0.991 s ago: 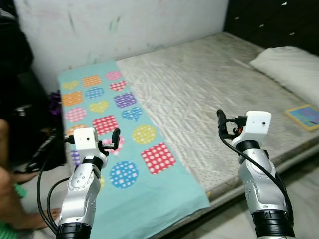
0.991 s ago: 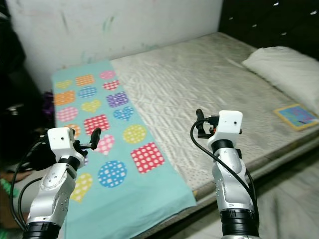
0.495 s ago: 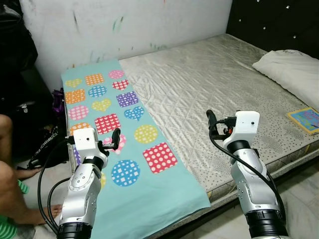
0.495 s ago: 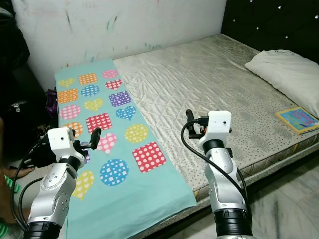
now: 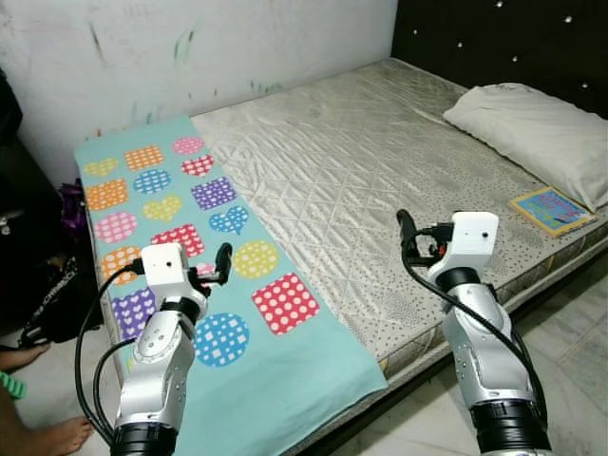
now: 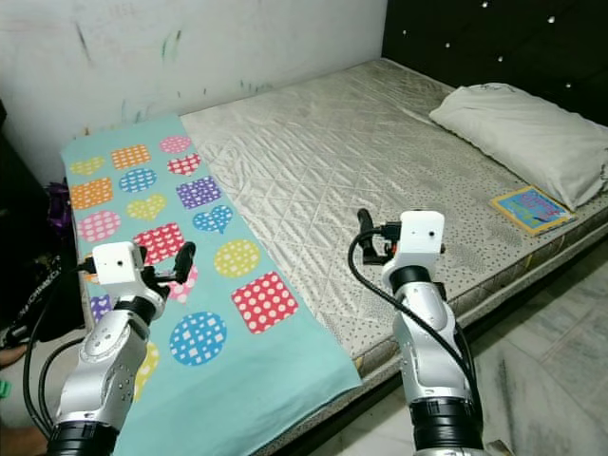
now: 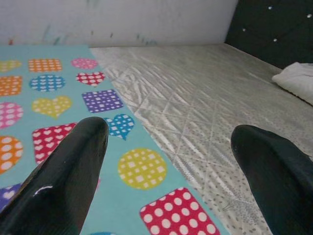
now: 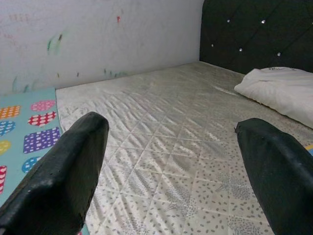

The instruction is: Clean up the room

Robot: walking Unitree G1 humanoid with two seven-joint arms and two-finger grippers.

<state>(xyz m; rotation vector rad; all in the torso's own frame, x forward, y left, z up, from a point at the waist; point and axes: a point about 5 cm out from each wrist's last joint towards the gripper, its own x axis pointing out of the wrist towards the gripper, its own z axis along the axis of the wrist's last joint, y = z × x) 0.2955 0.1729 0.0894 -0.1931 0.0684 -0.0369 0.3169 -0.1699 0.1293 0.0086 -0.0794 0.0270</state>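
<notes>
2 tools spread (over bed).

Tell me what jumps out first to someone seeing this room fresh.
The turquoise mat with bright dotted hearts, circles and squares grabs the eye, draped over the robot's left end of the bare grey mattress. A white pillow lies at the far right by the black headboard, with a colourful book near the mattress edge. Both hands, left and right, hover open and empty in front.
</notes>
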